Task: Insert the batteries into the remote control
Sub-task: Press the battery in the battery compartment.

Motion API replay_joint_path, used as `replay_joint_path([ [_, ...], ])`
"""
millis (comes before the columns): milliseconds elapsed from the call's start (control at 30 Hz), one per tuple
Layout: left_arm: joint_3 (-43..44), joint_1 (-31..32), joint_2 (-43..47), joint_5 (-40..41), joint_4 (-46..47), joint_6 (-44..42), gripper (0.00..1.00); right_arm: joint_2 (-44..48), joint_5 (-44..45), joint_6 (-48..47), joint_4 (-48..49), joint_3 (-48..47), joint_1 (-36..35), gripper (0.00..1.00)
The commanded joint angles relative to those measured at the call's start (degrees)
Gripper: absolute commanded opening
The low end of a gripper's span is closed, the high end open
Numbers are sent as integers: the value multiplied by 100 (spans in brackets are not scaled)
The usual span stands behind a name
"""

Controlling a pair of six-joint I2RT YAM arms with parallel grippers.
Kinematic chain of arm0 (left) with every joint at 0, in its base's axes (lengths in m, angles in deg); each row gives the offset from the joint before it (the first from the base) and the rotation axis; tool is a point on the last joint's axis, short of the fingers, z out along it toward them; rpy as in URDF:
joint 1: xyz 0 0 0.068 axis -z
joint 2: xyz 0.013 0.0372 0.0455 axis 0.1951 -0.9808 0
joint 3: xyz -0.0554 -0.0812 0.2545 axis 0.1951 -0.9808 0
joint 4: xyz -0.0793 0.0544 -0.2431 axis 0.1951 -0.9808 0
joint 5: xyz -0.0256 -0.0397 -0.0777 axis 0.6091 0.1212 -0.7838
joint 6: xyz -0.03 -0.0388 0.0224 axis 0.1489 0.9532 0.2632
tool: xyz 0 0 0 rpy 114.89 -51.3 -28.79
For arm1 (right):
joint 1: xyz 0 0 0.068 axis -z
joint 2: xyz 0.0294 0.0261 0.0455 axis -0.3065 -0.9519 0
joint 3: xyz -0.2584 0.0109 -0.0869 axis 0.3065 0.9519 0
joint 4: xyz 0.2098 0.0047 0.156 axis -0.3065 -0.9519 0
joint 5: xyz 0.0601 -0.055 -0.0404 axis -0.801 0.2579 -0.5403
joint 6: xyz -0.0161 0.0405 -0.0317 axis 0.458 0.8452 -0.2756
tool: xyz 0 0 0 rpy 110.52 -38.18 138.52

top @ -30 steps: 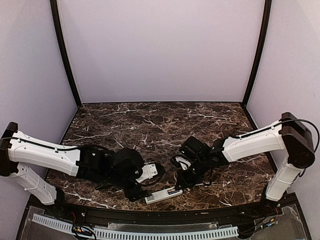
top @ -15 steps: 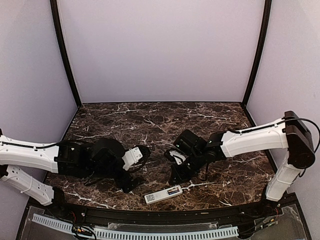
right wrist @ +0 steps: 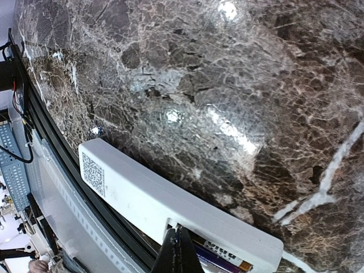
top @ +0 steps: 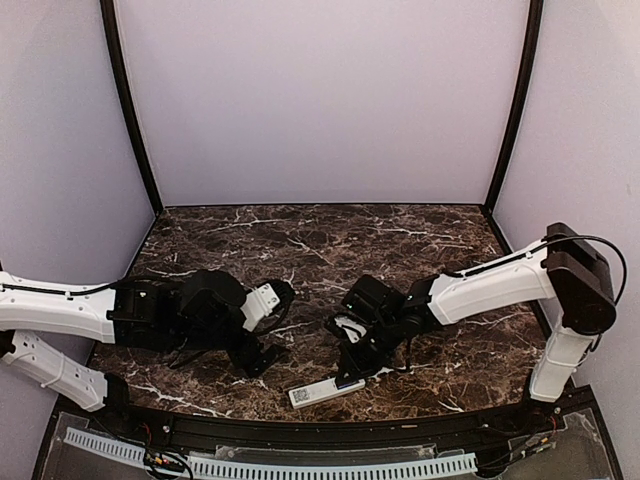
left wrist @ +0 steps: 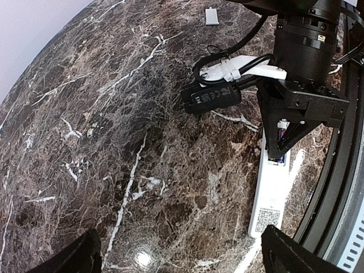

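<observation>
The white remote control [top: 320, 390] lies back-up near the table's front edge, its QR sticker [left wrist: 268, 216] toward the left. Its recess is uncovered, and batteries [right wrist: 223, 257] with a purple tint lie inside; one battery [left wrist: 281, 134] also shows in the left wrist view. My right gripper [top: 346, 374] is shut, its tips [right wrist: 178, 238] down in the recess of the remote control [right wrist: 153, 196] against the batteries. My left gripper [top: 270, 328] hangs wide open and holds nothing, off to the left of the remote control [left wrist: 272, 193]. Its dark fingertips [left wrist: 284, 250] frame bare marble.
A small pale rectangular piece [left wrist: 211, 16] lies on the marble table [top: 300, 250] further back. The black front rail [right wrist: 62, 170] and a cable tray [top: 270, 462] run just beyond the remote. Purple walls enclose the table on three sides.
My left gripper opened wider and drew back to the left, away from the remote. My right gripper moved slightly left at the recess end of the remote, staying shut.
</observation>
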Motion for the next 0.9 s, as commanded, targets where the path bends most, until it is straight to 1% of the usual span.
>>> replay_joint_path([
  [0,-22,-41,-26,76,-41,46,97,178,385,-140,-598,-308,-44,0],
  [133,-27,-41,-15,108,-62,65,97,369,391,-198,-741,-559,-66,0],
  [267,-71,-41,35,103,-74,102,97,501,540,-126,-841,-550,-63,0],
  [667,-72,-41,-1,152,-84,121,97,179,316,217,-227,209,-117,0],
  [767,-59,-41,6,164,-112,136,98,221,332,204,-280,156,-117,0],
  [867,-55,-41,17,171,-126,184,97,363,510,93,-532,-77,-117,0],
])
